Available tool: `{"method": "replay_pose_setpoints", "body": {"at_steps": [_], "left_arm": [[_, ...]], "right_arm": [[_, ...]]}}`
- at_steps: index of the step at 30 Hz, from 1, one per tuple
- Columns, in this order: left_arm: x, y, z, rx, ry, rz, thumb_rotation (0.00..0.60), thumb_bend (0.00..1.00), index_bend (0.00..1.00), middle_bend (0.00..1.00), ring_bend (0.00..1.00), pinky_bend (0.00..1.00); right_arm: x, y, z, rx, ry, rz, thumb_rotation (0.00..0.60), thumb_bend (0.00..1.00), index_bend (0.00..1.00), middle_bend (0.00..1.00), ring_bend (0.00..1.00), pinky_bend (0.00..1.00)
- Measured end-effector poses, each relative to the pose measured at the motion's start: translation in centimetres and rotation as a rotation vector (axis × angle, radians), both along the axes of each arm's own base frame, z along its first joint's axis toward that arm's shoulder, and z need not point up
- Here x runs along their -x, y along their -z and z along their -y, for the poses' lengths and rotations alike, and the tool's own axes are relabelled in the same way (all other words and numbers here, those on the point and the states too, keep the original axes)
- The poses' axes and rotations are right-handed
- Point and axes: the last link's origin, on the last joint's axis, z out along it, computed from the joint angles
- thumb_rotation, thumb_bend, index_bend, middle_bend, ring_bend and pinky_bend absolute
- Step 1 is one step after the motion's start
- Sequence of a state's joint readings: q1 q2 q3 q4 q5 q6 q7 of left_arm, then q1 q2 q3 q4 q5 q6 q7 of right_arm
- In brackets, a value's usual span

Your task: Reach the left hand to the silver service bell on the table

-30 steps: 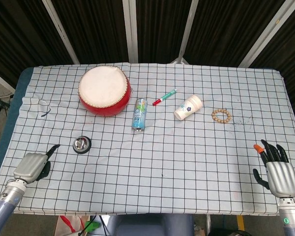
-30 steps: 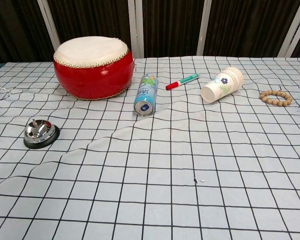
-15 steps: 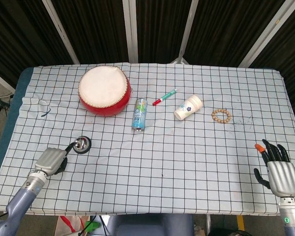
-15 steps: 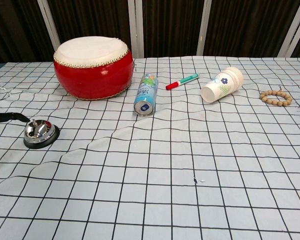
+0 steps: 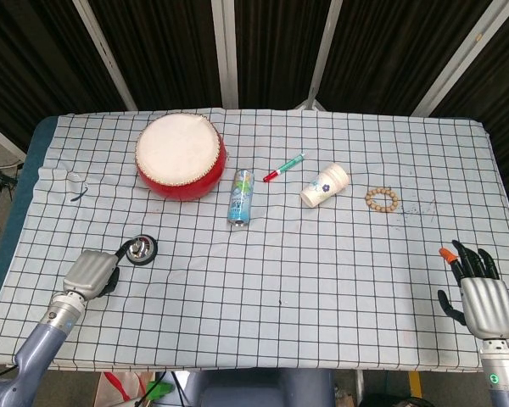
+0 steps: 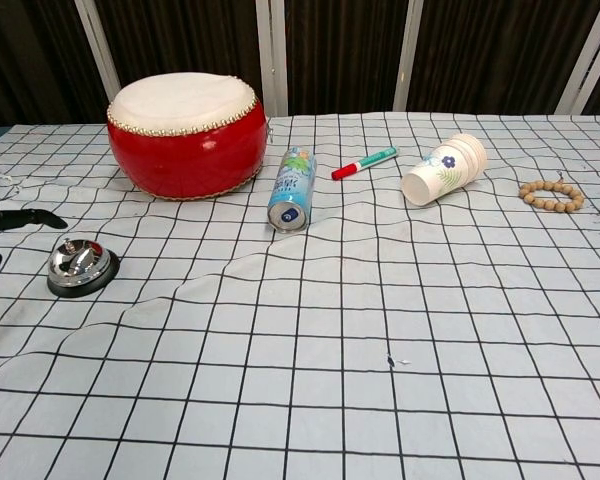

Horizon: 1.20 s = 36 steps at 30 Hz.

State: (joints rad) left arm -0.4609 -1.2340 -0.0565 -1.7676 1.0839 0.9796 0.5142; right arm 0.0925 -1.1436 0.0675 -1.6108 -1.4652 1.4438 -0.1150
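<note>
Further right than a moment ago, the left hand (image 5: 89, 271) sits just beside the silver service bell (image 5: 141, 249) at the table's (image 5: 322, 280) near-left, holding nothing, one finger (image 6: 25, 218) extended above it. Right hand (image 5: 479, 297) rests, fingers spread.

Two hands with silver-grey metal backs and black fingers. Left hand (image 5: 90, 273): boxy brushed-silver shell, ribbed silver wrist collar, then a smooth blue-grey forearm tube. Right hand (image 5: 475, 292): same silver back, black fingers (image 5: 470, 260) and black thumb, one orange fingertip, grey wrist with a tiny green light. Only dark fingertips (image 6: 25, 218) of the left showing in chest view.
</note>
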Motion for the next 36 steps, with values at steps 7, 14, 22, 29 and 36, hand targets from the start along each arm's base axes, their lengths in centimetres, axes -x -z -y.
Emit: {"method": "replay_pose_setpoints", "body": {"at_steps": [7, 14, 22, 29, 36], "left_arm": [[-0.3, 0.5, 0.1, 0.017, 0.002, -0.017, 0.6, 1.0, 0.0, 0.88, 0.73, 0.78], [-0.2, 0.6, 0.3, 0.012, -0.009, -0.024, 0.6, 1.0, 0.0, 0.88, 0.73, 0.78], [0.2, 0.7, 0.2, 0.008, -0.015, -0.04, 0.6, 1.0, 0.0, 0.88, 0.73, 0.78], [0.1, 1.0, 0.1, 0.017, -0.014, -0.046, 0.6, 1.0, 0.0, 0.88, 0.73, 0.78], [0.5, 1.1, 0.4, 0.028, -0.026, -0.06, 0.6, 1.0, 0.0, 0.88, 0.73, 0.78]], "right_arm": [[0.0, -0.2, 0.0, 0.007, -0.002, 0.003, 0.6, 0.4, 0.18, 0.08, 0.12, 0.08], [0.0, -0.2, 0.0, 0.01, -0.003, 0.006, 0.6, 0.4, 0.18, 0.08, 0.12, 0.08], [-0.1, -0.1, 0.0, 0.007, -0.002, 0.006, 0.6, 0.4, 0.18, 0.08, 0.12, 0.08], [-0.1, -0.1, 0.0, 0.006, -0.001, 0.011, 0.6, 0.4, 0.18, 0.08, 0.12, 0.08], [-0.1, -0.2, -0.1, 0.01, -0.004, 0.014, 0.6, 0.4, 0.18, 0.08, 0.12, 0.08]]}}
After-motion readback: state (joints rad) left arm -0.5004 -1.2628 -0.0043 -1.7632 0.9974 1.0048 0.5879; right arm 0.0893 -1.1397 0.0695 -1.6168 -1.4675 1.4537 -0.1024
